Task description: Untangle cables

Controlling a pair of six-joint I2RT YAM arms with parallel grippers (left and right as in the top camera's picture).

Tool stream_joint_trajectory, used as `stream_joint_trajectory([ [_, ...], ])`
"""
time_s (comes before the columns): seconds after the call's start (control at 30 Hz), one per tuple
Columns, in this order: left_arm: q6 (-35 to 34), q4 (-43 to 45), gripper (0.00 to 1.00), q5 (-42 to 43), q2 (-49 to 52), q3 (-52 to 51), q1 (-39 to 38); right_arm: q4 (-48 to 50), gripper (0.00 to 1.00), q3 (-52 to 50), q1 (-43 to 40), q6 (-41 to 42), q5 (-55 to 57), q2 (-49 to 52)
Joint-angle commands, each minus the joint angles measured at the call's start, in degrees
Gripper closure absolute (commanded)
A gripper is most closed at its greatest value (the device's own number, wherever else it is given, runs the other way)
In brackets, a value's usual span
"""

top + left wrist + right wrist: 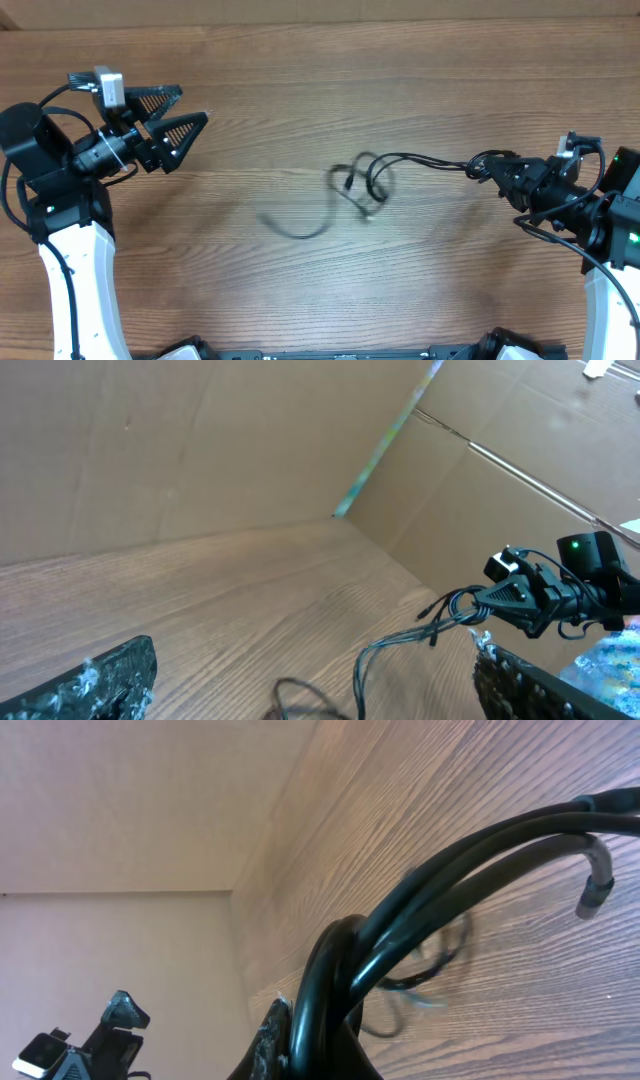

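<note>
Pull-apart step, I judge: right gripper (480, 166), 3 o'clock, clamped tight on strands of the cables (366, 186), knot at table (300, 110) centre, blurred loop (300, 229) trailing toward 8; left gripper (190, 108), 10 o'clock, gaping wide, empty; next it should pinch that loop and draw opposite.

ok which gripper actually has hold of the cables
The right gripper: it is shut on the cables, which run from it into a loose tangle. The left gripper is open and empty, far from them.
</note>
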Motion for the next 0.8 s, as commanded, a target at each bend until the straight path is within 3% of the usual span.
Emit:
stream_joint_trajectory([
  [0.0,2.69,-0.09,0.0,4.37,-0.98,1.31,-2.38,0.35,0.96,0.09,-0.39,-0.5,-0.28,-0.11],
  [0.13,5.01,-0.15,0.0,8.57,-0.98,1.31,-6.38,1.9,0.96,0.09,-0.37,-0.59,-4.13,-0.11],
  [0.47,10.54,-1.84,0.0,7.52,-0.98,1.29,-23.8,10.14,0.96,0.09,-0.37,-5.09,-26.27,-0.11],
  [0.57,10.27,-3.5,0.0,-0.96,-0.98,1.29,-29.0,10.1,0.96,0.09,-0.31,-5.97,-30.86,-0.11],
  [0.7,5.97,-9.31,0.0,-19.43,-0.98,1.29,-37.07,10.08,0.96,0.09,-0.31,-6.25,-34.12,-0.11],
  [0.77,5.99,-9.97,0.0,-23.67,-0.98,1.29,-40.98,9.86,0.96,0.09,-0.09,-6.23,-34.07,-0.11],
])
